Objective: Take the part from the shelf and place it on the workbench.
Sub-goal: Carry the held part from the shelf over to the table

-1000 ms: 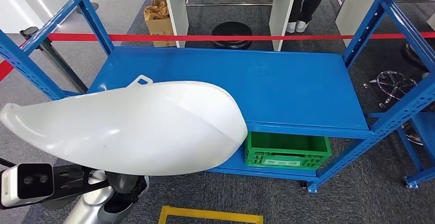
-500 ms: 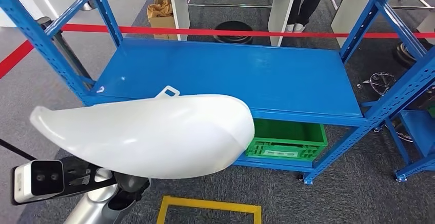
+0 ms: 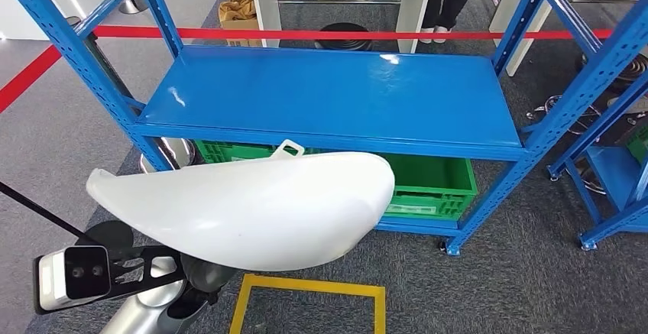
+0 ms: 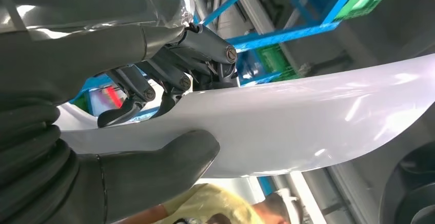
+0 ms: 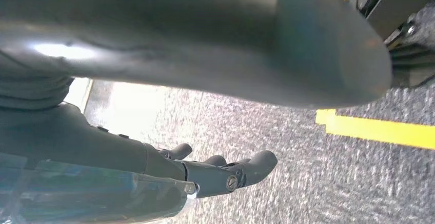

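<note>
Left hand [image 4: 128,106] gripping white part [image 3: 244,208]: thumb under, fingers [image 4: 169,88] over its edge. Part held clear of blue shelf [image 3: 328,97], above grey floor and yellow floor marking [image 3: 309,288]. Right hand [image 5: 205,175] low, away from part, fingers loosely apart, holding nothing. Green crate [image 3: 432,185] on lower shelf.

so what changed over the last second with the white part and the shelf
The whole head view has shifted: the blue shelf sits further away and the green crate under it shows more, so the camera has moved back, not the shelf. The white part no longer hides any of the shelf top and is over the floor. The left hand still holds it; the shelf top stays bare.
</note>
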`<action>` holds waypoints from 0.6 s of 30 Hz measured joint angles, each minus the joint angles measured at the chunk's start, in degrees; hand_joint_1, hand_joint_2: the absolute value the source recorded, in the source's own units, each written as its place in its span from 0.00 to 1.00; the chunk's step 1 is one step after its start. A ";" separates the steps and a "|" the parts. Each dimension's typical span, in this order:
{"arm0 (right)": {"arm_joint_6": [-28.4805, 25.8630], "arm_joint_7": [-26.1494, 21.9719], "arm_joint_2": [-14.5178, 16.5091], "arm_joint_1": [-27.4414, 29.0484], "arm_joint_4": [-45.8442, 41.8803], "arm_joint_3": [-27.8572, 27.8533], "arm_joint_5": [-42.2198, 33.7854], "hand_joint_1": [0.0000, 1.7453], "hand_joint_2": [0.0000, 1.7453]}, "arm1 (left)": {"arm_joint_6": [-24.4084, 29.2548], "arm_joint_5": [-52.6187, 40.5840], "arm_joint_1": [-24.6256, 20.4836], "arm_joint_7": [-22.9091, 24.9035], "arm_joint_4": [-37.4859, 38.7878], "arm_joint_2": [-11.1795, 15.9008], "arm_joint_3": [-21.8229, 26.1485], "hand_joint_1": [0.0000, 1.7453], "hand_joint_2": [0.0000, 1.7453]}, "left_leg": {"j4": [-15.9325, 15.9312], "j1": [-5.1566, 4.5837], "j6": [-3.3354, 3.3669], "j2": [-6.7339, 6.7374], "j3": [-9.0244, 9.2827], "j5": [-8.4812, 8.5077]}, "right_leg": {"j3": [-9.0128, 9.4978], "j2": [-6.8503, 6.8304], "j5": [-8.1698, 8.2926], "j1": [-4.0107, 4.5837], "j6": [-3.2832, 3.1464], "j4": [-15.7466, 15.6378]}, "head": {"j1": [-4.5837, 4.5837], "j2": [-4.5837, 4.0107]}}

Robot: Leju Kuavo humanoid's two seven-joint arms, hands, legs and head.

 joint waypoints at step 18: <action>9.89 -1.42 -0.50 0.02 0.01 -0.14 1.28 0.00 0.00 | -2.68 -3.11 1.72 0.75 -0.96 -0.39 -0.86 1.00 1.00 | -5.19 -0.22 3.08 -1.05 7.61 -1.30 | -9.78 -0.17 -3.02 -0.26 2.84 10.89 | -0.03 0.00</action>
